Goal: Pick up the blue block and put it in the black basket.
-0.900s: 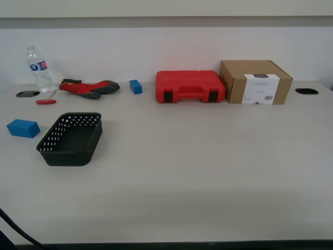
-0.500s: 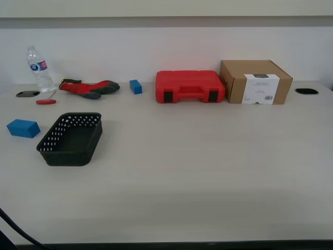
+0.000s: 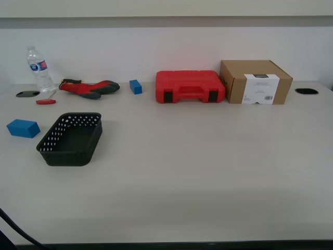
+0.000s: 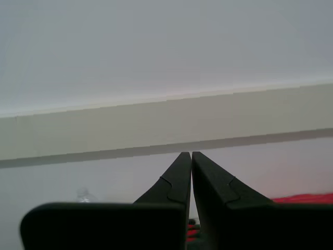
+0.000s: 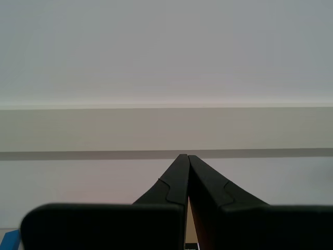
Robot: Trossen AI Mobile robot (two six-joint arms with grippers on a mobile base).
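The blue block (image 3: 23, 128) lies on the table at the exterior view's left, just beside the black basket (image 3: 71, 139), which stands empty. A smaller blue cube (image 3: 136, 86) sits further back by the wall. Neither arm shows in the exterior view. My first gripper (image 4: 191, 154) is shut and empty, pointing at the wall above the table. My second gripper (image 5: 187, 156) is shut and empty too, also facing the wall.
Along the back wall stand a water bottle (image 3: 39, 69), a red and black glove (image 3: 88, 87), a small red tool (image 3: 46, 101), a red case (image 3: 190, 86) and a cardboard box (image 3: 255, 82). Two cable holes (image 3: 306, 91) sit at the table's far corners.
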